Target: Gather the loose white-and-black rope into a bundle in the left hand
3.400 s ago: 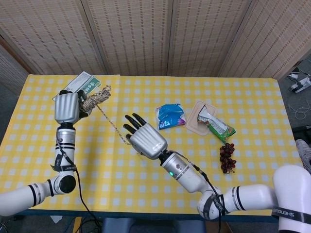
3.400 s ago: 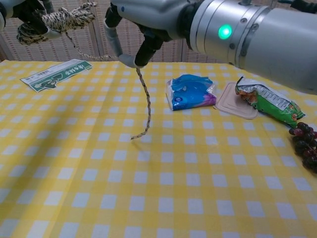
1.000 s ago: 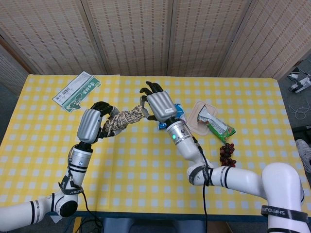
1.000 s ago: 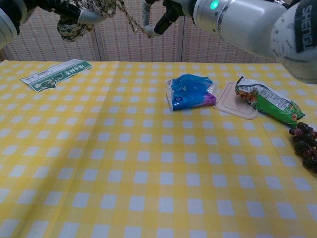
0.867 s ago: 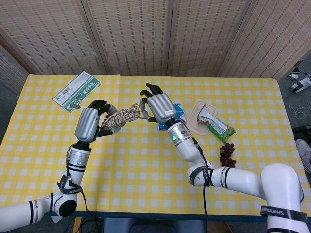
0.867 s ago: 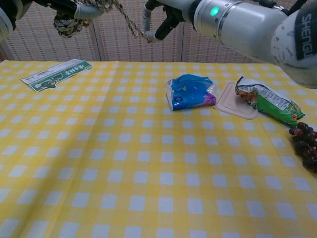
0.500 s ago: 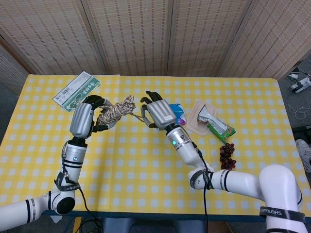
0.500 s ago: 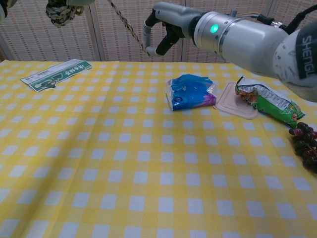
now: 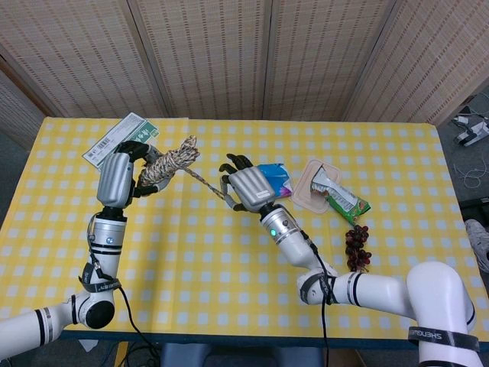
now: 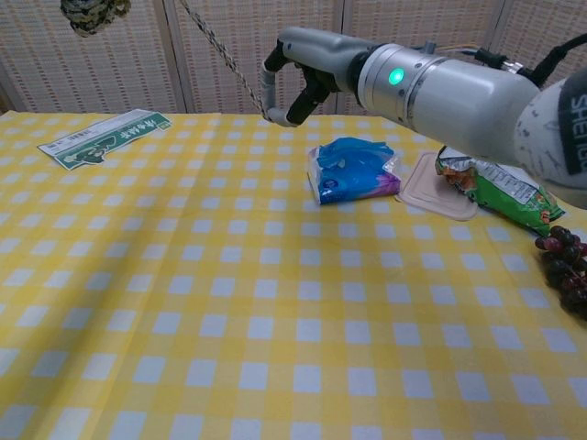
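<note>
The white-and-black rope (image 9: 166,164) is mostly wound into a bundle that my left hand (image 9: 116,178) grips, raised above the table's left side. In the chest view only the bundle (image 10: 92,13) shows, at the top left edge. A short taut strand (image 9: 205,181) runs from the bundle down to my right hand (image 9: 247,189), held over the table's middle. That hand (image 10: 298,75) pinches the rope's free end (image 10: 266,112) between thumb and fingers, the strand (image 10: 220,53) slanting up to the left.
A green-and-white packet (image 9: 121,143) lies at the back left. A blue pack (image 10: 353,170), a beige lid (image 10: 442,197), a green snack bag (image 10: 500,192) and dark grapes (image 10: 569,270) lie to the right on the yellow checked cloth (image 10: 275,321).
My left hand has carried the bundle left and back. My right hand has come lower and nearer while holding the rope's end, so the strand between them has grown longer.
</note>
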{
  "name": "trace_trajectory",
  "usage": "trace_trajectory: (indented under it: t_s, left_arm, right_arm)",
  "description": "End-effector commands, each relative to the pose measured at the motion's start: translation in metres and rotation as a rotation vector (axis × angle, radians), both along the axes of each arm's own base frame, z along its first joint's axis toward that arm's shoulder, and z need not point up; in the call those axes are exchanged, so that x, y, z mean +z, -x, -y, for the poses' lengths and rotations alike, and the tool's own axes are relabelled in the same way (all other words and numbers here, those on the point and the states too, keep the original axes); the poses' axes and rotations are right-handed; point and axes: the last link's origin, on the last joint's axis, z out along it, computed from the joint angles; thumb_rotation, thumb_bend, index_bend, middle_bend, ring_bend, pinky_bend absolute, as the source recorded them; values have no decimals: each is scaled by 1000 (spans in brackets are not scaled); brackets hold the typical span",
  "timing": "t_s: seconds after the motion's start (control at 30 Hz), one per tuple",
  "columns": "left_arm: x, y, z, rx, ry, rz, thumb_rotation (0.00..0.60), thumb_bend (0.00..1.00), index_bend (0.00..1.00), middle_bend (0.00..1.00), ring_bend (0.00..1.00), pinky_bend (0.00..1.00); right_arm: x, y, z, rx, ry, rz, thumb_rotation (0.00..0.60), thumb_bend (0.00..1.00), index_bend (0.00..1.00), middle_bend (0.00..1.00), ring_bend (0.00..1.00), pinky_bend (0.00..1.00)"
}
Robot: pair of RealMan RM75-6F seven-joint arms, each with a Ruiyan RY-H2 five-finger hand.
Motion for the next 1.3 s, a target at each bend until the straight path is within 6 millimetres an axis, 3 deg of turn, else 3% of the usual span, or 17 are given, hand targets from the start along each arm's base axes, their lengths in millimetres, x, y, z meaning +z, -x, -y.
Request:
trace_trajectory:
  t_s: [0.03,0.3,0.43,0.57,0.77,1.03,1.3]
  left_arm:
    - [1,1,-1,5,-6,0,600,250,681,714,490,241]
    - [4,3,-4,14,-15,-5,600,250,682,714,490,241]
    - [4,5,-5,16,-17,-15,600,249,682,714,490,241]
    - [4,7,-6,19,-26,-32,600,249,682,714,490,241]
    - [3,11,-5,20,-34,-59,600,249,683,714,490,241]
    - [0,18,-5,21,-30,-108,600,250,683,714,490,241]
    - [1,24,-6,33,-34,-119,600,249,683,714,490,241]
  right_arm:
    - [-2,0,-2,4,-6,-5,600,501,602,237,44,76]
    - [-3,0,-5,10,-15,-16,600,473,588,221,44,76]
    - [1,1,-5,-2,-23,-15,600,355,396,182,44,76]
    - [4,2,-8,-3,-25,-24,600,307,202,156,44,76]
    - [9,5,-11,-9,-22,-24,600,278,48,128,43,76]
    - [40,21,-13,-3,39,-49,600,271,0,118,42,75]
    - [78,62,-30,-43,113,-148,600,271,0,118,42,76]
